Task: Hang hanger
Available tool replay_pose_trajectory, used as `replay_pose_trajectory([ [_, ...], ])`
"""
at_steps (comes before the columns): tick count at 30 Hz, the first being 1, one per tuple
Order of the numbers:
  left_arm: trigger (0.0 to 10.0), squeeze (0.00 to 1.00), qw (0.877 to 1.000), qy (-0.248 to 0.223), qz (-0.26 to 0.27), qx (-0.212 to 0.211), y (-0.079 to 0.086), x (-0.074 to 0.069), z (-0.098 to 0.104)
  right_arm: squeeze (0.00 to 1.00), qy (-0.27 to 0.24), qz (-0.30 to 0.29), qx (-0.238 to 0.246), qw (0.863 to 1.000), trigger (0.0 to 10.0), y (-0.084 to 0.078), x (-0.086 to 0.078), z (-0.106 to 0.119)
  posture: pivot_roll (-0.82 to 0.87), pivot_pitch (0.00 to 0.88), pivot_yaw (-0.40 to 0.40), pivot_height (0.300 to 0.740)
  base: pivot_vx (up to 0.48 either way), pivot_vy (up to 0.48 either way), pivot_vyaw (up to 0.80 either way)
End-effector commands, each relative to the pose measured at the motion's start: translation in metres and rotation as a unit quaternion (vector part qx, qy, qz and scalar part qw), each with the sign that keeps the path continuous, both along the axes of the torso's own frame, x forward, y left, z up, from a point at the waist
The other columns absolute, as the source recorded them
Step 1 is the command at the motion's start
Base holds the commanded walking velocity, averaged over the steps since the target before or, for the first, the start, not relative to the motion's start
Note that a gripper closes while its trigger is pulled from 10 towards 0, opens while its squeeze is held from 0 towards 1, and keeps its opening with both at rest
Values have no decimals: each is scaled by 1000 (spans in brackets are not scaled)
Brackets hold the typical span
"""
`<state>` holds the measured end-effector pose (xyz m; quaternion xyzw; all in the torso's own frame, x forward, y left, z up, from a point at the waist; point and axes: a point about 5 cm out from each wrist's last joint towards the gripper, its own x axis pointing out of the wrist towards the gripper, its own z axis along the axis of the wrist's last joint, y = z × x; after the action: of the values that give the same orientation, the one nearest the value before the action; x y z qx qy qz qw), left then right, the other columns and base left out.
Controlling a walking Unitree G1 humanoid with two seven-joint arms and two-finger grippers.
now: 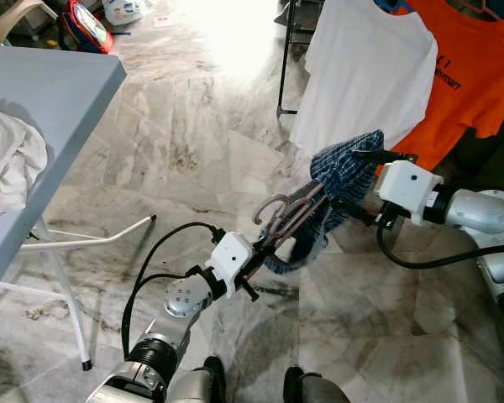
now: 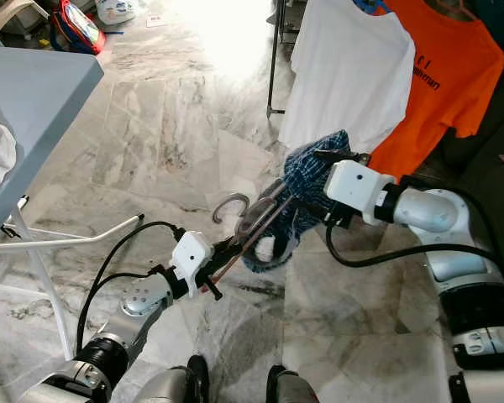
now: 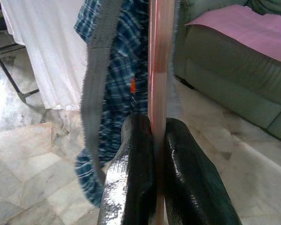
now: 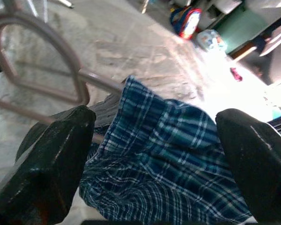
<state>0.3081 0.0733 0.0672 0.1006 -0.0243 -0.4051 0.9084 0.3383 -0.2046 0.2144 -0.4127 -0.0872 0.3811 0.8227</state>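
Two grippers mid-air over open marble floor [image 1: 193,151]: left gripper [image 1: 256,262] fingers pinched tight on the hanger [image 1: 287,216] bar, right gripper [image 1: 363,180] fingers spread wide around the blue plaid cloth [image 1: 340,172] draped on it, bench [image 1: 50,92] edge well clear.

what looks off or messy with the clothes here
The blue plaid garment is bunched in a wad over one end of the hanger instead of draped, with the hanger held by the left gripper and the right gripper open around the cloth. A white cloth lies crumpled on the table.
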Motion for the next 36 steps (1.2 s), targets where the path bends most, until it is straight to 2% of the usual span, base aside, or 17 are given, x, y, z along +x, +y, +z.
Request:
replay_pose_trajectory([
  [1, 0, 0, 1000, 11, 5, -4, -1, -3, -5, 1000, -21, -19, 14, 999, 10000, 0, 2, 2, -40, 235, -13, 740, 0, 0, 0],
  [6, 0, 0, 1000, 10, 21, -14, 1, 0, -3, 1000, -46, -74, 68, 994, 10000, 0, 3, -3, -35, 237, -13, 740, 0, 0, 0],
  [8, 0, 0, 999, 12, 34, -22, 4, 2, -1, 1000, -60, -133, 118, 982, 10000, -2, 3, -13, -34, 239, -15, 740, 0, 0, 0],
  [13, 0, 0, 999, 15, 40, -23, 7, 2, -2, 1000, -90, -224, 175, 955, 10000, -6, 0, -31, -31, 239, -11, 740, 0, 0, 0],
  [15, 0, 0, 999, 15, 42, -25, 8, 3, -1, 1000, -76, -243, 197, 947, 10000, -6, -2, -40, -30, 239, -9, 740, 0, 0, 0],
  [17, 0, 0, 999, 14, 42, -29, 8, 3, 0, 1000, -52, -246, 207, 945, 10000, -2, -6, -51, -28, 239, -9, 740, 0, 0, 0],
  [18, 0, 0, 999, 13, 42, -31, 8, 4, 1, 953, -41, -244, 209, 946, 10000, 1, -8, -57, -28, 239, -8, 740, 0, 0, 0],
  [19, 0, 0, 999, 12, 41, -32, 8, 4, 2, 796, -24, -244, 209, 947, 10000, 5, -10, -65, -31, 240, -7, 740, 0, 0, 0],
  [20, 0, 0, 999, 12, 40, -33, 7, 4, 3, 518, -10, -243, 207, 948, 10000, 8, -11, -71, -31, 240, -7, 740, 0, 0, 0],
  [21, 0, 0, 999, 12, 39, -34, 7, 4, 3, 0, -1, -242, 206, 948, 10000, 10, -12, -75, -32, 241, -8, 740, 0, 0, 0],
  [23, 0, 0, 999, 12, 37, -36, 6, 4, 3, 0, 10, -239, 207, 949, 10000, 13, -13, -80, -32, 241, -8, 740, 0, 0, 0],
  [24, 0, 0, 999, 11, 31, -37, 5, 4, 4, 0, 45, -226, 206, 951, 10000, 21, -16, -91, -31, 242, -8, 740, 0, 0, 0],
  [26, 0, 0, 999, 10, 27, -40, 4, 3, 5, 0, 72, -223, 204, 951, 10000, 25, -18, -100, -29, 245, -9, 740, 0, 0, 0],
  [29, 0, 0, 999, 9, 23, -46, 2, 2, 6, 0, 114, -248, 175, 946, 10000, 25, -16, -120, -26, 250, -13, 740, 0, 0, 0],
  [36, 0, 0, 998, 4, 10, -55, -2, -1, 9, 0, 119, -263, 158, 944, 10000, 33, -7, -127, -14, 253, -16, 740, 0, 0, 0],
])
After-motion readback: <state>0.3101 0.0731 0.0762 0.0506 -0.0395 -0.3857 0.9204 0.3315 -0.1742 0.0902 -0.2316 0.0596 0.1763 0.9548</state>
